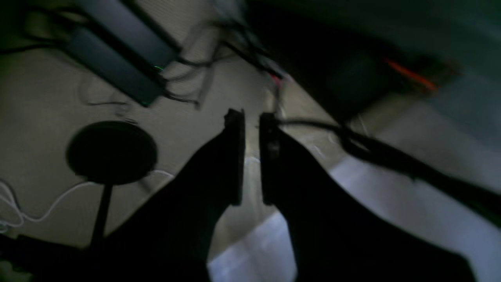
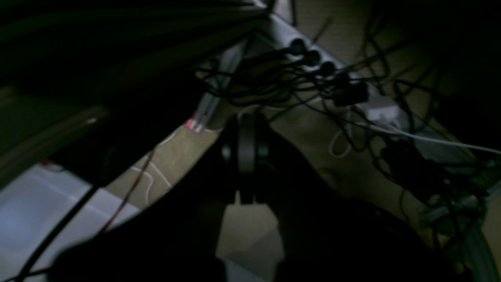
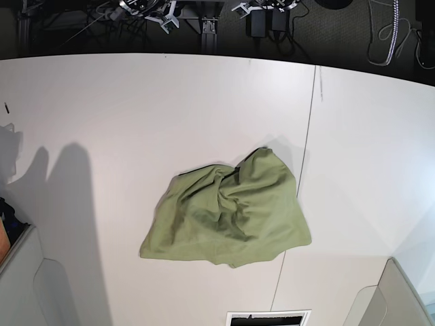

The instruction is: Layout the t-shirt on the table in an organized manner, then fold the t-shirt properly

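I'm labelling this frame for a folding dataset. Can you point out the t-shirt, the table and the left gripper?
t-shirt (image 3: 228, 217): base view, middle of the crumpled green cloth.
table (image 3: 136, 109): base view, bare white top, away from the shirt.
left gripper (image 1: 251, 117): left wrist view, gap between the slightly parted jaws' tips.

A robotics lab. Tangled cables and a power strip crowd the floor beyond the far edge of the white table.

Bare table around t-shirt, seemingly
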You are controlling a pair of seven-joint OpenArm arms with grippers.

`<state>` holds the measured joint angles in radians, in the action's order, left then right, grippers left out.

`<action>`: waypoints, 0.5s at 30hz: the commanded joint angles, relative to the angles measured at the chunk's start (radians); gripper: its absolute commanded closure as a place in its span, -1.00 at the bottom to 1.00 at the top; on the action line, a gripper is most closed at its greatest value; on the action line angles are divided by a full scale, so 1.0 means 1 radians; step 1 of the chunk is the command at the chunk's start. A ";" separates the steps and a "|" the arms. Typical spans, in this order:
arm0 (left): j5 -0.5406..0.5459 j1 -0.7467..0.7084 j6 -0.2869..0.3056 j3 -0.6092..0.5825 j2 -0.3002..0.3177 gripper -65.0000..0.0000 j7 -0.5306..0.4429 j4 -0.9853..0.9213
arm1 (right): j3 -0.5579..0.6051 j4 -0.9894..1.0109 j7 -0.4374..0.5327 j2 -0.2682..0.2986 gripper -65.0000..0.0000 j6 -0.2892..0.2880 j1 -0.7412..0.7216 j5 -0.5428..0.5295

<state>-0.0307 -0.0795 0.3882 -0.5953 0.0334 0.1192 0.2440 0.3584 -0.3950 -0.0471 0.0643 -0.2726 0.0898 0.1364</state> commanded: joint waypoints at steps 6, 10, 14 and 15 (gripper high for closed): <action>0.018 -0.150 0.035 0.003 0.049 0.68 0.013 0.266 | 0.002 -0.152 0.006 0.039 1.00 -0.023 0.128 0.002; 0.019 -0.271 0.035 0.075 0.102 0.68 0.036 0.519 | 0.002 -0.364 0.006 0.088 1.00 -0.023 0.262 0.002; 0.019 -0.394 0.035 0.214 0.142 0.68 0.048 0.782 | 0.002 -0.623 0.006 0.165 1.00 -0.023 0.397 -0.027; 0.019 -0.425 0.036 0.250 0.151 0.68 0.051 0.846 | 0.002 -0.690 0.005 0.188 1.00 -0.023 0.428 -0.046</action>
<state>-0.0139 -0.4927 0.4171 -0.3439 0.1787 0.1783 1.0832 0.3603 -1.0779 -0.0616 0.2451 -0.2840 0.5087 0.0975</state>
